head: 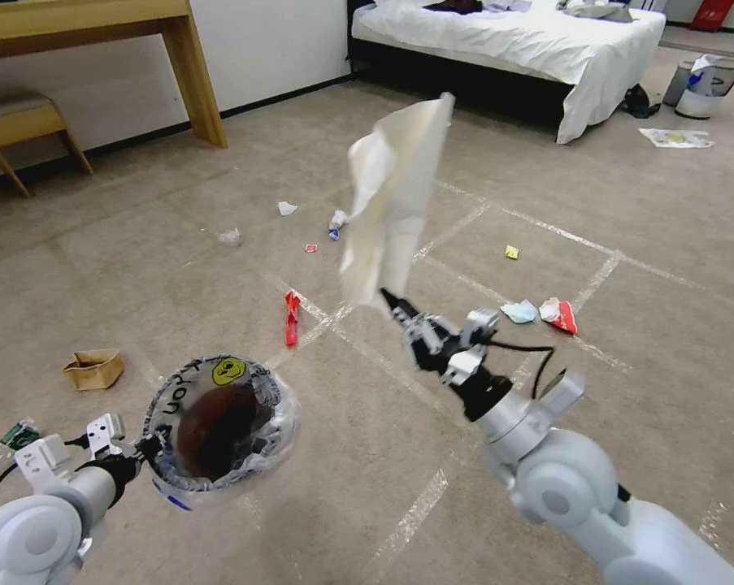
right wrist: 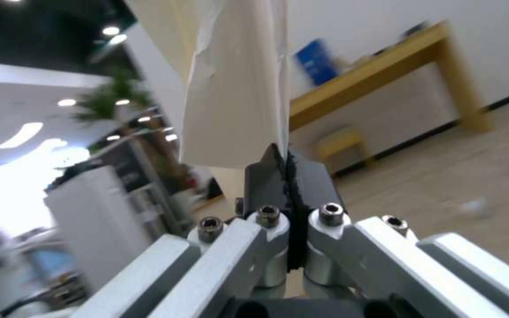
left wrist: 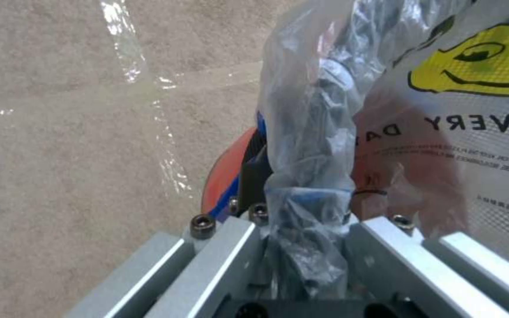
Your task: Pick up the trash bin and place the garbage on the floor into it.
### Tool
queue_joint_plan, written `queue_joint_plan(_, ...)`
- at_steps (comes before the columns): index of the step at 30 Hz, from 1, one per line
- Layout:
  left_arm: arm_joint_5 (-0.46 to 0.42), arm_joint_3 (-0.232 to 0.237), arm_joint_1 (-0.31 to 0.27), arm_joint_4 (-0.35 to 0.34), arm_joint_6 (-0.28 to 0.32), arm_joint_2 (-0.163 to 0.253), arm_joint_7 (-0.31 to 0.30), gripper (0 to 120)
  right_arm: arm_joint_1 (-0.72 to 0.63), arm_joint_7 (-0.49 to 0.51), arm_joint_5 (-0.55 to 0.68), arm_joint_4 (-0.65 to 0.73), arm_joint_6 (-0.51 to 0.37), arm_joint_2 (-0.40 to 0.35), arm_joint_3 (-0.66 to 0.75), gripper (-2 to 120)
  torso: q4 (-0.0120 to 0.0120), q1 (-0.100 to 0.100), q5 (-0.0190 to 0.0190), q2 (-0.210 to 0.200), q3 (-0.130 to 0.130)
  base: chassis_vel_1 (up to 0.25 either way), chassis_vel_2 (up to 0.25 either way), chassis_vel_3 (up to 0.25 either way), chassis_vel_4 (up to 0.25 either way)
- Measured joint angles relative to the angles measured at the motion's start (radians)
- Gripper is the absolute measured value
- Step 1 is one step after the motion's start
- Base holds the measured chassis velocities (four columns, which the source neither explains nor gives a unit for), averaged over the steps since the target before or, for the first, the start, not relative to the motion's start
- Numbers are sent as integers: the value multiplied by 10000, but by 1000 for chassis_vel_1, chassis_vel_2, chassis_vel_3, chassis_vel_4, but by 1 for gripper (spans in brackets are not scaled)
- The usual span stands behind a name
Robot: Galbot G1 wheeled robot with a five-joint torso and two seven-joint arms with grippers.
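Beige carpet floor [head: 180,195] crossed by shiny tape strips fills the head view, with a white bed [head: 529,41] at the far end and a wooden bench [head: 139,32] against the wall. Low on the robot's left, the left tool [head: 149,445] is clamped on the near rim of the trash bin [head: 220,422], whose mouth faces up toward the camera; a yellow smiley sticker [head: 228,371] sits on the rim's far side, and the black rim lettering is partly readable. The right tool [head: 389,299] is pinched shut on the lower corner of a large cream paper sheet [head: 395,195], whose long axis stands up and away from the tool. Beyond it on the floor lie a red wrapper [head: 291,317], a light-blue mask [head: 519,311] and a brown paper bag [head: 95,368].

From the left wrist, the left tool [left wrist: 301,229] grips the bin's crinkly clear liner [left wrist: 307,132] and rim; the red body [left wrist: 225,172] shows beside it. The sticker [left wrist: 478,66] and "EVERY DA" appear mirrored through the plastic.

From the right wrist, the right tool [right wrist: 287,163] has its black pads [right wrist: 263,176] closed together on the paper sheet [right wrist: 231,88], which rises straight from the tip.
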Motion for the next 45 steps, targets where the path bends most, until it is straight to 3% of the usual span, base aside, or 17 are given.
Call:
queue_joint_plan(7, -750, -42, 54, -117, 13, 217, -308, 0, 1647, -477, 668, -194, 323, 26, -2329, 0, 3, 0, -1, 0, 1, 0, 0, 0, 0)
queue_joint_plan(9, -1467, 34, 99, -357, 13, 394, -486, 0, 3072, -506, 1083, -603, 338, 286, -3724, 0, 0, 0, 0, 1, 1, 0, 0, 0, 0)
queue_joint_plan(14, -1956, 221, 28, -454, 14, 615, -696, 0, 4213, -514, 1276, -1144, 388, 637, -4923, 0, 2, 1, -2, 0, 2, 0, 0, 0, 0)
queue_joint_plan(28, -2339, 450, -143, -471, 13, 565, -847, 0, 4694, -291, 883, -2460, 360, 1446, -6441, 0, 1, 1, 0, -1, 1, 0, 0, 0, 0)
queue_joint_plan(45, -2456, 429, -153, -507, 5, 715, -836, 0, 4338, -305, 367, -3114, 460, 1359, -6643, 0, 1, 1, 0, -1, 0, 0, 0, 0, 0)
